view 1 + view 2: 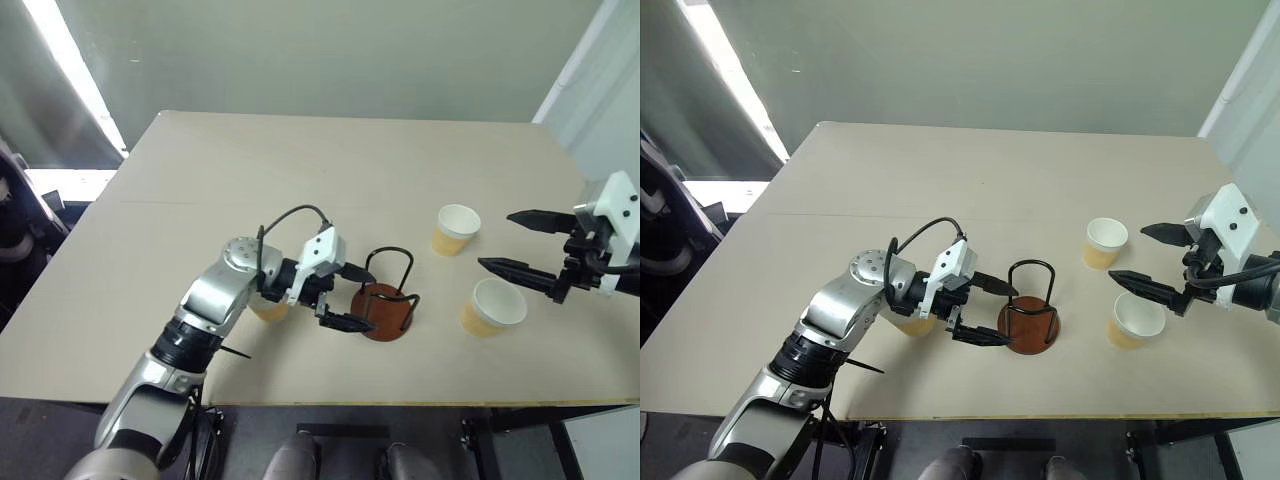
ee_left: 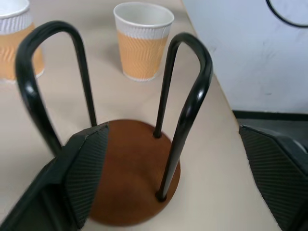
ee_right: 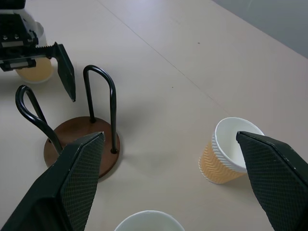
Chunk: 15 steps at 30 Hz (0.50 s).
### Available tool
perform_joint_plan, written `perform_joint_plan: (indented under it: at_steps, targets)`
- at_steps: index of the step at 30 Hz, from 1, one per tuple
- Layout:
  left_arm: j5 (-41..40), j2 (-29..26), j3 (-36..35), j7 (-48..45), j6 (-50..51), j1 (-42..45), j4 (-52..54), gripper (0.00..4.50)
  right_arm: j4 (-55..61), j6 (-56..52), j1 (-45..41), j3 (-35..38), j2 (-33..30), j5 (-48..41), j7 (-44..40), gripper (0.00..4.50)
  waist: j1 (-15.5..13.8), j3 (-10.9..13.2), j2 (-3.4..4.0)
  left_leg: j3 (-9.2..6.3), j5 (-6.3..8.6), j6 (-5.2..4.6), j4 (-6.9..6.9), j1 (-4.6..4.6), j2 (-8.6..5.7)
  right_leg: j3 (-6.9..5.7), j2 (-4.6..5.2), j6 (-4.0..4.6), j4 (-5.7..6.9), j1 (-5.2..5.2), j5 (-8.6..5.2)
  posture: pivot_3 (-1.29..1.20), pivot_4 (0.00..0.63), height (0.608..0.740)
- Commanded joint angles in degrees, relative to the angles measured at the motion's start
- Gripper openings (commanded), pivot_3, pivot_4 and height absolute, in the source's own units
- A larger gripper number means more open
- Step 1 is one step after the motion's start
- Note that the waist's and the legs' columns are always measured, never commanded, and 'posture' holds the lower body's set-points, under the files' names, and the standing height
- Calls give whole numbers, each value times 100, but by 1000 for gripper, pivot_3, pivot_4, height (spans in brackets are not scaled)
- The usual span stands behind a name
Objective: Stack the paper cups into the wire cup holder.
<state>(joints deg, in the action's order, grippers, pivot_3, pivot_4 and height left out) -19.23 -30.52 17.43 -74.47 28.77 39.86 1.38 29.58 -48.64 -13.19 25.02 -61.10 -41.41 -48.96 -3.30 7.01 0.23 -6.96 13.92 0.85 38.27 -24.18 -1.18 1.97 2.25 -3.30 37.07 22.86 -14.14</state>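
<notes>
Head views: beige surface (image 1: 300, 180). The wire cup holder (image 1: 388, 298) stands upright near the front edge, empty, brown disc base flat on the surface. Left gripper (image 1: 352, 297) sits just beside it on its left, jaws spread, nothing held. One paper cup (image 1: 268, 309) stands behind that gripper's wrist, mostly hidden by it. Two more paper cups (image 1: 456, 230) (image 1: 492, 307) stand upright to the holder's right, apart from each other. Right gripper (image 1: 515, 243) hovers by those two cups, jaws wide, empty.

Left wrist view: black fingers (image 2: 85, 168) flank the holder's base, one overlapping its edge; two cups beyond the arches.

Right wrist view: open fingers (image 3: 79, 168) frame the holder and one cup (image 3: 226, 156); the left gripper (image 3: 65, 72) close above the holder.
</notes>
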Motion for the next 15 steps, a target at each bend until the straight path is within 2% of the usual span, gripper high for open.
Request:
perform_joint_plan:
  at_steps: [1,15]
  targets:
    - [15,-149,-194,21,-194,35,244,4484,-31,196,-162,-59,-31,52,-4,4500,1,0,0,0,0,0,0,1,0,0,0,0,0,0,0,0,150,740]
    - [-604,-739,-1149,226,273,250,545,4484,-1525,1485,-1682,-2006,52,1542,-393,4500,25,0,0,-2,-2,-3,-2,5,1,0,1,0,2,-2,0,0,150,740]
